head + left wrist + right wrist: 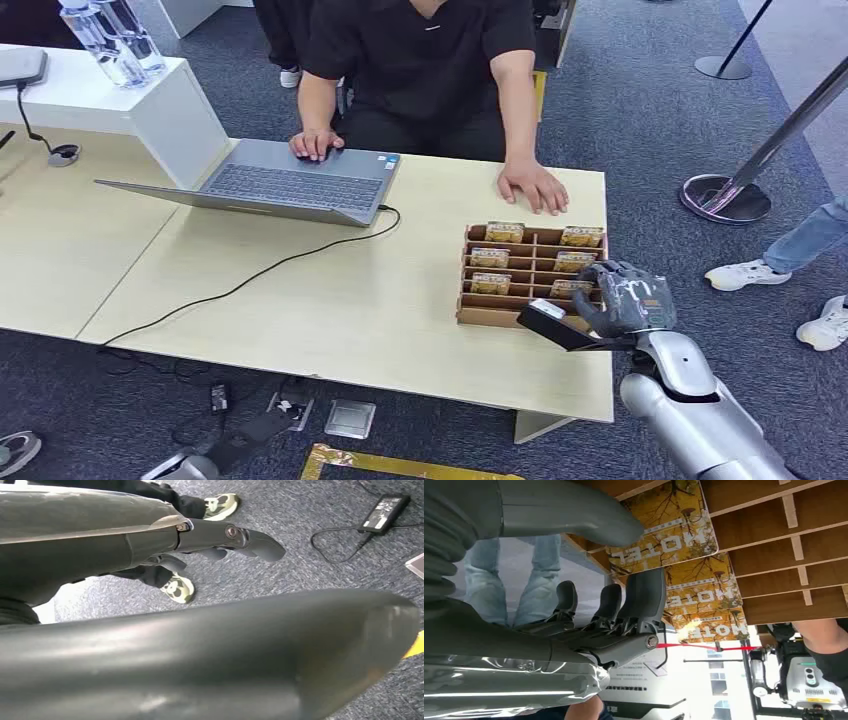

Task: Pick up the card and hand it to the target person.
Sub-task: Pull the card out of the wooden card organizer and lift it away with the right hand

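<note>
A pale wooden table [330,300] stands on grey carpet, with a seated person [420,60] across it, one hand on an open laptop [270,185] and the other [533,186] flat on the tabletop near a brown divided tray [480,316]. The tray sits at the table's near right corner, within reach of both the robot and the person, and its compartments hold yellow hotel cards stood on edge so that a top edge can be pinched.

The right hand [625,298] hovers at the tray's near right corner. In the right wrist view its thumb [574,517] lies against one side of the nearest card [664,527] and the fingers [644,597] curve toward the other side. Judging by that, the hand is closing on the card but has not yet clamped it; contact on the finger side is hard to make out, so I cannot tell whether the grip is complete. The card is in its slot in the tray, not lifted.

The left hand [220,537] hangs low over the carpet with its fingers loosely extended and holding nothing, kept out of the way since the job needs one hand only.
</note>
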Motion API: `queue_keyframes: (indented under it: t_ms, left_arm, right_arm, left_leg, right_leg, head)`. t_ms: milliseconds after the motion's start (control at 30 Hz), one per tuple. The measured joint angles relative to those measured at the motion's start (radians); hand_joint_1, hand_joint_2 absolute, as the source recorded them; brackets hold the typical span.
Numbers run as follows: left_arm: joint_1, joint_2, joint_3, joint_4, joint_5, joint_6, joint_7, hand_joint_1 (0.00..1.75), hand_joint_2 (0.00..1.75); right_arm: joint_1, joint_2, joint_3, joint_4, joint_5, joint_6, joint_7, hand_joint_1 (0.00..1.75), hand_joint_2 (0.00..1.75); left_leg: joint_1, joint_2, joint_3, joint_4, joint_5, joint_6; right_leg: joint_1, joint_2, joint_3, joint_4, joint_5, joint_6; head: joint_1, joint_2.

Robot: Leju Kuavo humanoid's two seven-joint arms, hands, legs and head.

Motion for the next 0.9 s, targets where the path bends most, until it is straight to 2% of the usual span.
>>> queue_keyframes:
  t_ms: [267, 533, 567, 667, 700, 767, 900]
  left_arm:
    - [0.0, 0.0, 0.0, 0.0, 0.0, 0.0, 0.0, 0.0, 0.0]
    - [0.0, 0.0, -0.001, 0.0, -0.006, 0.0, -0.01, 0.0, 0.0]
    - [0.0, 0.0, -0.001, 0.0, -0.008, 0.001, -0.015, 0.0, 0.44]
    - [0.0, 0.0, -0.002, 0.0, -0.009, 0.007, -0.031, 0.0, 1.75]
    - [0.0, 0.0, -0.003, 0.0, -0.01, 0.011, -0.036, 0.0, 1.75]
    - [0.0, 0.0, -0.006, 0.0, -0.014, 0.022, -0.041, 0.0, 1.75]
    - [0.0, 0.0, -0.022, 0.0, -0.031, 0.07, -0.038, 0.0, 1.75]
  right_arm:
    - [0.002, 0.01, 0.01, 0.004, 0.003, -0.004, -0.001, 1.0, 1.75]
    - [0.01, 0.013, 0.019, 0.007, 0.009, -0.004, -0.001, 1.15, 1.75]
    - [0.011, 0.013, 0.019, 0.007, 0.011, -0.004, 0.0, 1.19, 1.75]
    - [0.012, 0.013, 0.02, 0.007, 0.015, -0.004, 0.002, 1.53, 1.75]
    - [0.012, 0.013, 0.02, 0.006, 0.016, -0.004, 0.003, 1.65, 1.75]
    - [0.013, 0.013, 0.02, 0.005, 0.021, -0.004, 0.004, 1.75, 1.75]
    - [0.015, 0.013, 0.019, 0.001, 0.029, -0.002, 0.007, 1.75, 1.75]
  left_leg:
    - [0.0, 0.0, 0.0, 0.0, 0.0, 0.0]
    - [0.0, 0.0, 0.0, 0.0, 0.0, 0.0]
    - [0.0, 0.0, 0.0, 0.0, 0.0, 0.0]
    - [0.0, 0.0, 0.0, 0.0, 0.0, 0.0]
    - [0.0, 0.0, 0.0, 0.0, 0.0, 0.0]
    - [0.0, 0.0, 0.001, 0.0, 0.0, 0.0]
    - [0.0, 0.0, 0.001, 0.0, 0.0, 0.0]
  right_leg:
    - [0.0, 0.0, 0.0, 0.0, 0.0, 0.0]
    - [0.0, 0.0, 0.0, 0.0, 0.0, 0.0]
    - [0.0, 0.0, 0.0, 0.0, 0.0, 0.0]
    - [0.0, 0.0, 0.0, 0.0, 0.0, 0.0]
    - [0.0, 0.0, 0.0, 0.0, 0.0, 0.0]
    - [0.0, 0.0, 0.0, 0.0, 0.0, 0.0]
    - [0.0, 0.0, 0.001, 0.0, 0.0, 0.0]
  head:
    - [0.0, 0.0]
    - [0.0, 0.0]
    - [0.0, 0.0]
    - [0.0, 0.0]
    - [0.0, 0.0]
    - [0.0, 0.0]
    - [0.0, 0.0]
